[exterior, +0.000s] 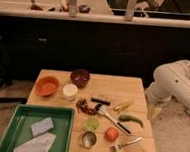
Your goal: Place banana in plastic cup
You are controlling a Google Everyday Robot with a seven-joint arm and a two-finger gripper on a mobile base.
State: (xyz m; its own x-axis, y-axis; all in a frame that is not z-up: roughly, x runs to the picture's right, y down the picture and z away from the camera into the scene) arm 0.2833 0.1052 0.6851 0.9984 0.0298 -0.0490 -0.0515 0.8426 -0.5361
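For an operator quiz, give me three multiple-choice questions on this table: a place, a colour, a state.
1. The banana lies: A on the floor; B on the table beside the pepper; C in a bowl.
2. The tray is: A green; B blue; C white.
3. The banana is: A inside something; B hanging over the edge; C lying loose on the table.
Answers: B, the pepper lies just below it; A, green rim; C, it lies apart from the green cup, and the gripper hangs beyond the table's right edge.

White bulbous arm [177, 83]; gripper [153, 113] beside table [123, 87]
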